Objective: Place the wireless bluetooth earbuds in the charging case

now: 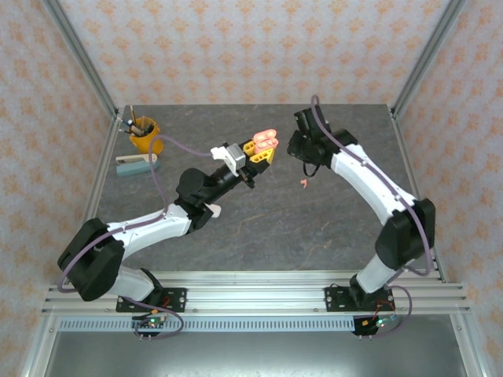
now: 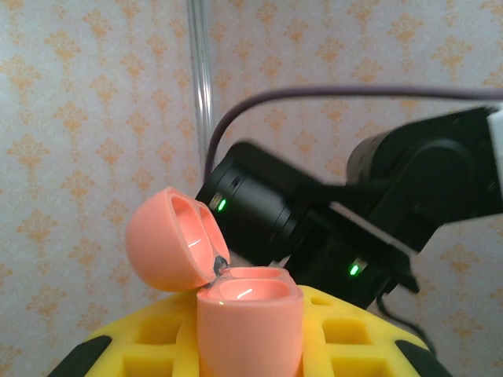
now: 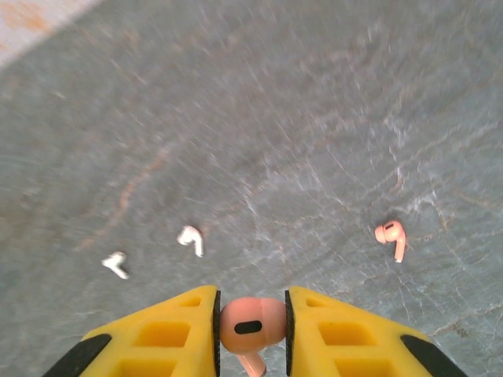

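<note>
Salmon earbud [image 3: 250, 323] pinched in R gripper [image 3: 251, 345], bottom ctr of wrist view. 2nd salmon bud [image 3: 391, 236] on table [image 3: 314, 118] mid-right; two white buds [image 3: 191, 238] lower left. Open salmon case [image 2: 250, 318] clamped in L gripper [image 2: 250, 357], lid [image 2: 169, 236] tipped upper left.

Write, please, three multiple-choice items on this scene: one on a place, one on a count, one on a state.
1. How many white earbuds lie on the table? A one B two C four
2. What holds the salmon charging case? A the left end effector B the table C a shelf
3. The case lid is: A shut B open C missing
Key: 1B, two lie apart in the right wrist view; 2A, the case sits clamped in it; 3B, it stands hinged back.
</note>
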Robot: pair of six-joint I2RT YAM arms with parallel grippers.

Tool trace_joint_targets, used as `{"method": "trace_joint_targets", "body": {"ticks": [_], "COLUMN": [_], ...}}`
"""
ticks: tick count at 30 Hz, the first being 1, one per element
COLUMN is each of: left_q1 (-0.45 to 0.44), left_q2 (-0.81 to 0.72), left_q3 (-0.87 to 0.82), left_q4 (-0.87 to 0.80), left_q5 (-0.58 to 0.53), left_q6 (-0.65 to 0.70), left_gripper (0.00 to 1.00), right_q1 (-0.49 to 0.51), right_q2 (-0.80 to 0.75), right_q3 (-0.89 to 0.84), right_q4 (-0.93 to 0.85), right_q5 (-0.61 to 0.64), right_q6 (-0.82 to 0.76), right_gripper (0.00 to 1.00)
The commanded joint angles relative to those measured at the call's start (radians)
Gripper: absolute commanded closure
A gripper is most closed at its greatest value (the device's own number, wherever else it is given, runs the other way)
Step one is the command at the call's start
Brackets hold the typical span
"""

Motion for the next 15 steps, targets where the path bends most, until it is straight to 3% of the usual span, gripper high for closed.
{"method": "trace_joint_targets", "body": {"ticks": [1, 15], "left_q1": [0.007, 0.007], "left_q2": [-0.03, 0.05], "left_q3": [0.023, 0.054], "left_q4": [0.007, 0.047], "left_q5": [0.0, 0.015], "left_q6": [0.024, 0.007], "left_gripper": [1.0, 1.0], "right_q1": [-0.009, -0.009], "right_q2": [-0.104, -0.333], "right_q3": [-0.015, 0.04], "right_q4": [0.041, 0.181], "right_q5": [0.051, -0.034], "right_q6": [-0.028, -0.109], "right_gripper": [0.74, 0.74]}}
